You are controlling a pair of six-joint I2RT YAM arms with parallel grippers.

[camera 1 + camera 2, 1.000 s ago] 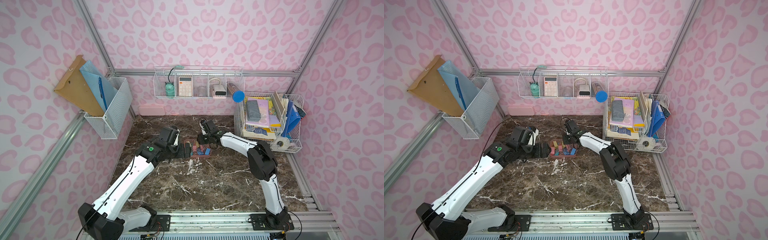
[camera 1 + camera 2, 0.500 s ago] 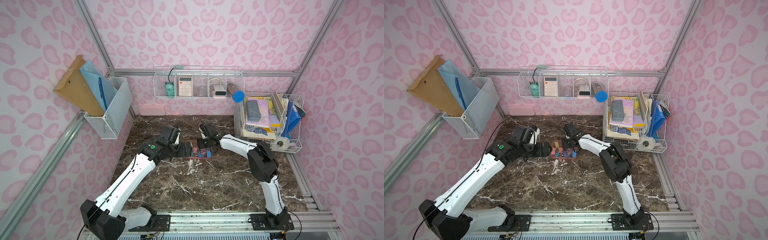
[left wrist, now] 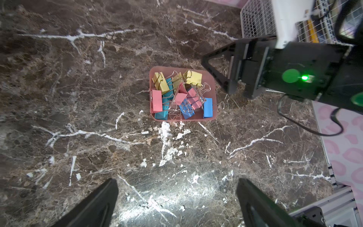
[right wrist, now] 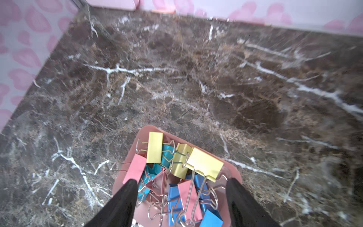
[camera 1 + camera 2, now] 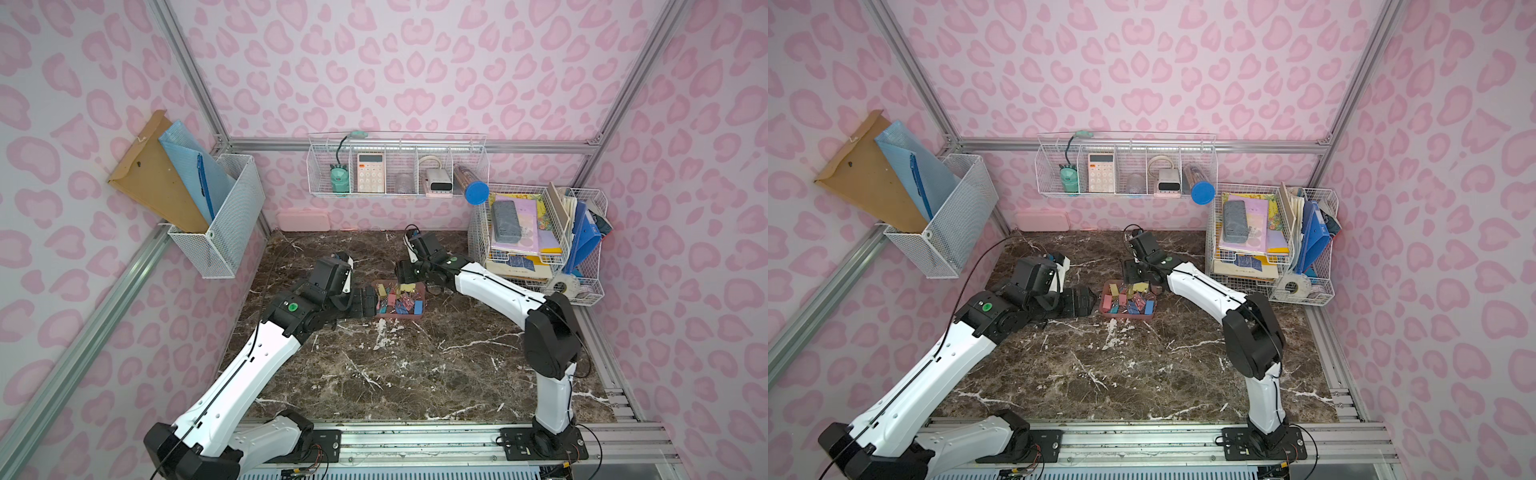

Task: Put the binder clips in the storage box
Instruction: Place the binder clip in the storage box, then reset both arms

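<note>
The storage box is a small dusty-pink tray near the middle of the marble floor, and it holds several binder clips in yellow, pink, blue and teal. My left gripper hovers high just left of the box, open and empty, with bare marble between its fingers. My right gripper hovers at the box's far edge. Its jaws are open over the clips and the box, holding nothing. The left wrist view shows the whole box and the clips.
A pale pink closed case lies against the back wall. A white wire rack with books, folders and a tape roll stands at the right. Wire baskets hang on the back wall and the left wall.
The right gripper's jaws have spread wider above the box. The left arm has hardly moved.
</note>
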